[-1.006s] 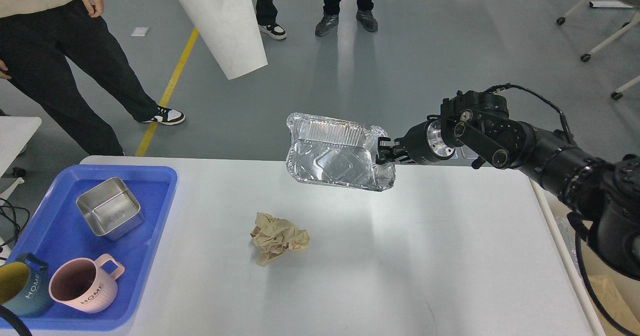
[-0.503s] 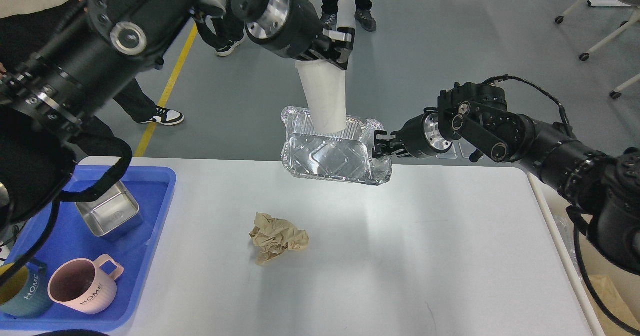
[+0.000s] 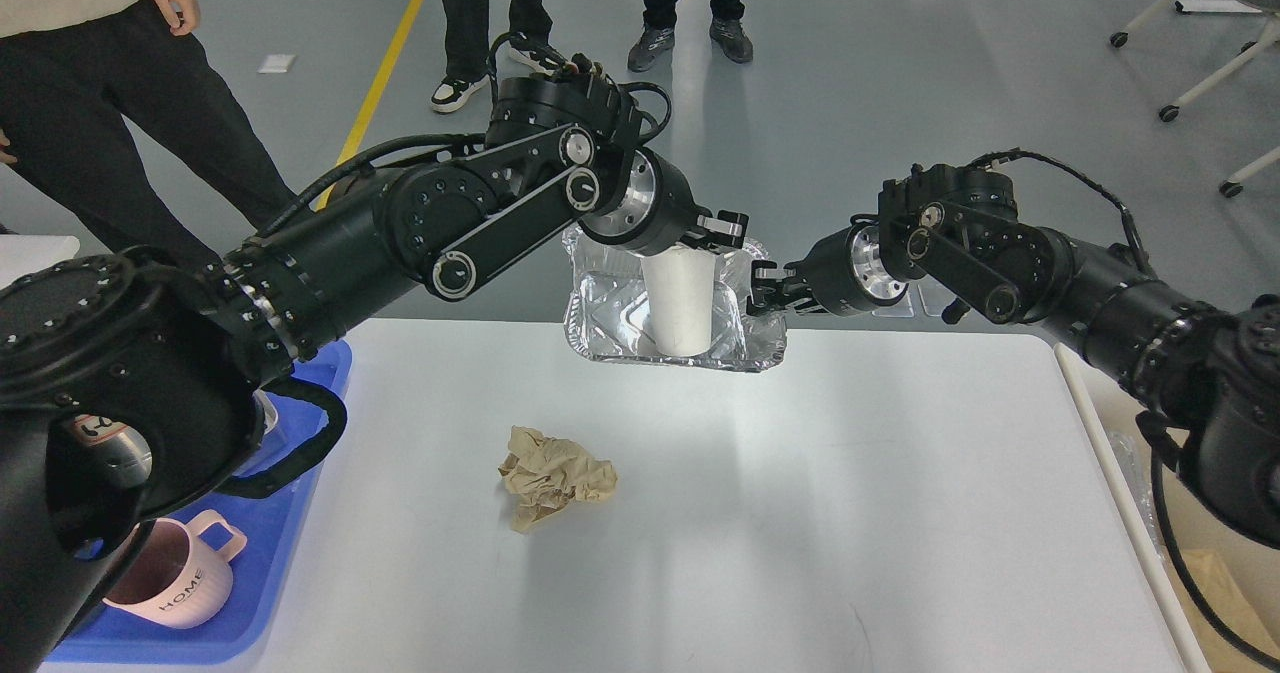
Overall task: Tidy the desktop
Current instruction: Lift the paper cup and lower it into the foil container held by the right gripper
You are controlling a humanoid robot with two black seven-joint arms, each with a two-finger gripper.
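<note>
Across the lower part of the head view lies the bench (image 3: 800,513), the wide white-grey desktop with a rounded corner, and everything else is placed from it. Above its far edge, lifted clear of the surface, hangs a foil tray (image 3: 610,323). The right gripper (image 3: 762,291) is clamped on the tray's right rim. A white paper cup (image 3: 680,303) hangs over the foil tray, mouth uppermost, with the left gripper (image 3: 712,235) closed on its top rim. At the bench's left end sits a blue plastic tray (image 3: 300,433), largely hidden behind the left arm. In it a pink mug (image 3: 175,578) marked HOME stands upright, handle toward the bench. On the bench itself, left of centre and well apart from the foil tray, rests 1 crumpled brown paper ball (image 3: 555,478).
</note>
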